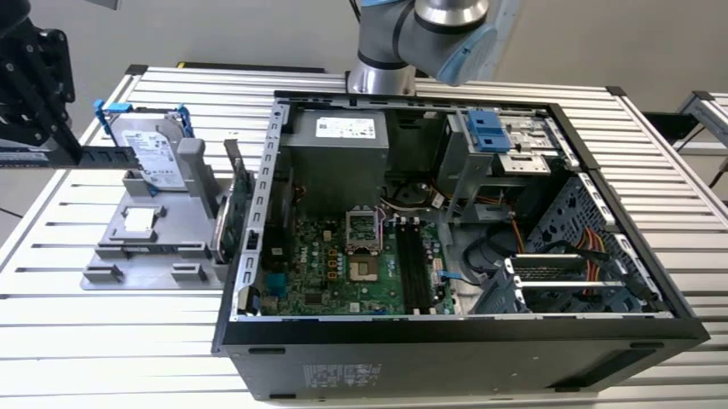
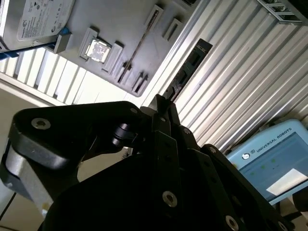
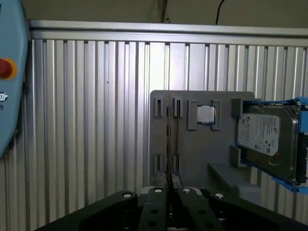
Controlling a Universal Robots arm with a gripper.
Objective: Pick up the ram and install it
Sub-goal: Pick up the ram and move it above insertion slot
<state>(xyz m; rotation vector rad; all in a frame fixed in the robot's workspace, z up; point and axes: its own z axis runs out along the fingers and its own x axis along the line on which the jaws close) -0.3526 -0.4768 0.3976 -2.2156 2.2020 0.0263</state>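
My black gripper (image 1: 51, 141) hangs high over the table at the exterior view's left, beside the grey parts holder (image 1: 136, 273). It is shut on the ram (image 1: 97, 157), a long dark stick lying level under the fingers. In the second wrist view the ram (image 2: 187, 67) juts out from the gripper (image 2: 163, 103) over the ribbed table. In the first wrist view the ram (image 3: 169, 144) shows edge-on, rising from the gripper (image 3: 171, 190) in line with the holder's slots. The open computer case (image 1: 455, 341) lies to the exterior view's right, with dark memory slots (image 1: 412, 268) on its green board.
On the holder sit a silver hard drive with blue rails (image 1: 153, 149), a square chip (image 1: 139, 220) and an upright green card (image 1: 234, 217). The arm's base (image 1: 381, 77) stands behind the case. A blue-and-white pendant (image 2: 274, 159) lies on the table.
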